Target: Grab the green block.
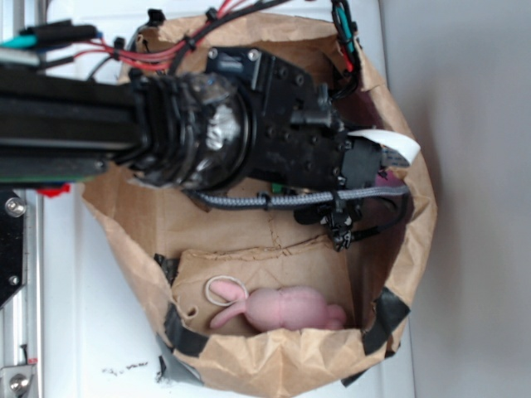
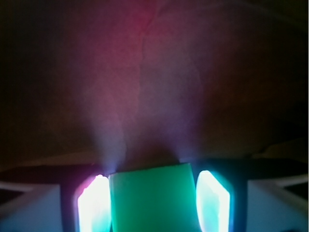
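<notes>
Grasp step – gripper (image 2: 153,203) deep in paper bag (image 1: 398,249), green block (image 2: 153,200) at 6 o'clock in wrist view, flanked by glowing fingers (image 2: 211,200) – seemingly clamped, contact unclear; next, judged: confirm squeeze, lift straight up

A robot test bench in a lab: a taped brown paper bag (image 1: 274,365) sits on a white counter (image 1: 99,323), cables (image 1: 158,50) bundled above the bag.
</notes>
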Available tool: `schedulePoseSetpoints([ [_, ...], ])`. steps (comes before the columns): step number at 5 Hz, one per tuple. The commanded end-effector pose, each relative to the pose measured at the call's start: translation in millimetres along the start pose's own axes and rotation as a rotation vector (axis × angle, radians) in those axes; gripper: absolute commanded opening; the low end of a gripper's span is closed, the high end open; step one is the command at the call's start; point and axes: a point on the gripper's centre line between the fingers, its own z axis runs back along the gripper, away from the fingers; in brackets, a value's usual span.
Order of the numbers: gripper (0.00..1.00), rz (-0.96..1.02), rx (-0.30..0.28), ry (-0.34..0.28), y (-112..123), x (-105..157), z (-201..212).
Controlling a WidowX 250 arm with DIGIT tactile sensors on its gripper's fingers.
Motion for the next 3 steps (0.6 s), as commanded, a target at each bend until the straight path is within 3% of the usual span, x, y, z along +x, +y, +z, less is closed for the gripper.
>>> schedulePoseSetpoints([
  [1, 0.00, -0.006, -0.004, 0.018, -1, -2, -2],
  [2, 0.00, 0.006, -0.014, 0.025, 3, 6, 14],
  [3, 0.00, -0.018, -0.107, 0.047, 5, 15, 55],
])
